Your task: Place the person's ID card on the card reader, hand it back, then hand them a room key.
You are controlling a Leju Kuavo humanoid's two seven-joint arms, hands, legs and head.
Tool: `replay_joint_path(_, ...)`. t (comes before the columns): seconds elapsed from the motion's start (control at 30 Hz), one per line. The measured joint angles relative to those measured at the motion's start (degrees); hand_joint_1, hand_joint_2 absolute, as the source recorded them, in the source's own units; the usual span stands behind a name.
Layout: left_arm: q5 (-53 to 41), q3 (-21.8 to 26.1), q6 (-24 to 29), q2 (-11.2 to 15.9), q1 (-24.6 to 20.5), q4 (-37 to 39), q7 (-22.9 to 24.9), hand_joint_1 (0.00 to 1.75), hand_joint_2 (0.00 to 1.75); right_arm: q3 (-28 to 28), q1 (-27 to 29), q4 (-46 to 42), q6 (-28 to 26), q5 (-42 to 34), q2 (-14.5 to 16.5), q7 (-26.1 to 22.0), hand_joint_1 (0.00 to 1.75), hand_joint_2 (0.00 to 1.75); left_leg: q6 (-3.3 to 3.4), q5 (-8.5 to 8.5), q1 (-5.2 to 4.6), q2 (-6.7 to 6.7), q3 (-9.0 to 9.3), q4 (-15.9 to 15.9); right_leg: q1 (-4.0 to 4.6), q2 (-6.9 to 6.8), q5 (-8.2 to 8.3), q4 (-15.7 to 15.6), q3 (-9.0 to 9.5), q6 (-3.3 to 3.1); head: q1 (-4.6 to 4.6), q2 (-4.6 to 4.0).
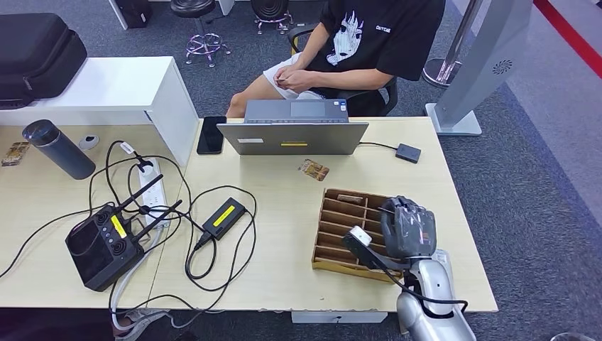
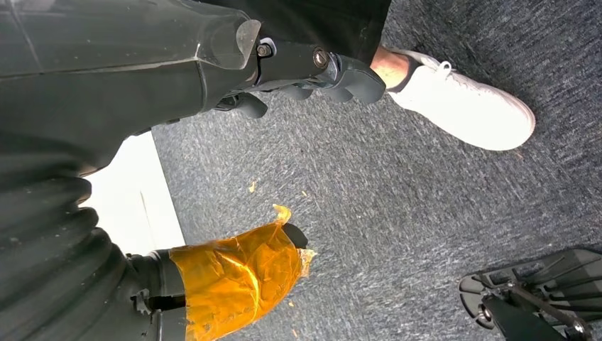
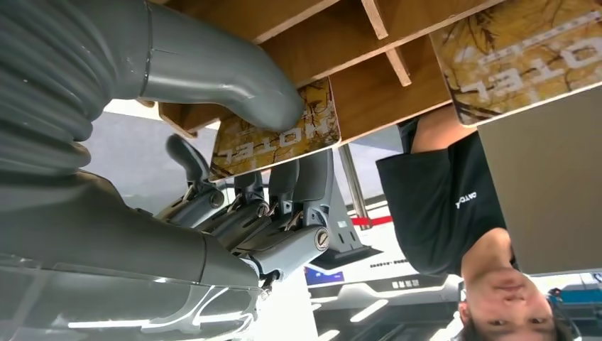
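Carpeted office floor (image 1: 539, 142), grey; seated person (image 1: 355, 50) at far side.

Worktop (image 1: 284, 213), pale wood, carries the following.

Laptop (image 1: 292, 135), far centre, lid toward the robot.

Wooden card tray (image 1: 341, 231), slotted, near right.

Handheld controller (image 1: 103, 245), near left, with cables; flask (image 1: 57, 149), far left.

Card reader (image 1: 408, 153), small and dark, far right, just beside the laptop.

Loose patterned card (image 1: 313, 170), lying between laptop and tray.

Right hand (image 1: 407, 227), over the tray's right side; the wrist view shows thumb (image 3: 234, 78) and fingers (image 3: 284, 185) pinching a room key (image 3: 277, 138) at a slot.

Left hand (image 2: 284, 71), hanging low over the floor, holding nothing; whether it is wide or narrow cannot be told.

Risk, as judged: the key is held by one edge only, so it could snag on a divider or slip as it is lifted toward the person.
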Motion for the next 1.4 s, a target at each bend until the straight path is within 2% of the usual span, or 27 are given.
replay_joint_path(0.2, -0.3, -0.1, 0.0, 0.0, 0.0, 0.0, 0.0, 0.0, 1.75, 0.1, -0.1, -1.0, -2.3, -0.6, 0.0, -0.4, 1.66, 1.75, 0.0, 0.0, 0.0, 0.0, 0.0, 0.0, 0.0, 0.0, 0.01, 0.0, 0.0, -0.01, 0.01, 0.0)
replay_joint_path(0.57, -0.7, -0.2, 0.0, 0.0, 0.0, 0.0, 0.0, 0.0, 1.75, 0.4, -0.2, -11.5, -3.8, -3.3, 0.0, -2.4, 1.73, 1.75, 0.0, 0.0, 0.0, 0.01, -0.01, 0.0, 0.0, 0.01, 0.02, 0.0, -0.02, -0.02, 0.01, 0.0)
replay_joint_path(0.67, -1.2, -0.2, 0.0, -0.1, -0.1, 0.0, 0.0, 0.0, 1.75, 1.7, -1.4, -16.3, -0.6, -5.3, 0.0, -2.7, 1.75, 1.75, 0.0, 0.0, 0.0, 0.04, -0.01, 0.0, 0.0, 0.04, 0.02, 0.0, -0.02, -0.02, 0.01, 0.0)
replay_joint_path(0.8, -2.6, -1.4, 0.0, -0.4, -0.8, 0.0, 0.0, 0.0, 1.75, 5.0, -6.5, -18.2, 8.0, -8.3, 0.8, -2.0, 1.75, 1.75, -0.05, 0.06, 0.0, 0.07, -0.04, 0.0, 0.0, 0.05, 0.07, 0.1, -0.05, -0.06, 0.01, 0.0)
replay_joint_path(0.93, -4.8, -3.5, 0.0, -1.1, -2.7, 0.0, 0.0, 0.0, 1.75, 8.9, -17.2, -10.5, 15.9, -12.3, 4.3, 0.1, 1.75, 1.75, -0.14, 0.24, 0.01, 0.21, -0.12, 0.0, 0.0, 0.18, 0.27, 0.1, -0.26, -0.2, -0.01, 0.0)
replay_joint_path(1.13, -5.5, -6.9, 0.0, -2.4, -4.4, 0.0, 0.0, 0.0, 1.75, 11.5, -30.8, 6.0, 20.4, -15.6, 10.4, 3.8, 1.75, 1.75, -0.12, 0.39, 0.03, 0.13, -0.2, 0.0, 0.01, 0.11, 0.31, 0.2, -0.3, -0.21, 0.01, 0.0)
replay_joint_path(1.27, -5.5, -8.7, 0.0, -3.0, -5.1, 0.0, 0.0, 0.0, 1.75, 11.7, -36.5, 14.7, 20.8, -16.6, 13.8, 5.0, 1.75, 1.75, -0.12, 0.38, 0.03, 0.1, -0.21, 0.0, 0.01, 0.1, 0.3, 0.2, -0.32, -0.21, 0.01, 0.01)
replay_joint_path(1.4, -5.5, -9.6, 0.0, -3.3, -5.3, 0.0, 0.0, 0.0, 1.75, 12.3, -39.0, 19.9, 20.1, -16.4, 16.1, 4.8, 1.75, 1.75, -0.1, 0.37, 0.03, 0.11, -0.24, 0.0, 0.01, 0.11, 0.29, 0.2, -0.35, -0.21, 0.02, 0.0)
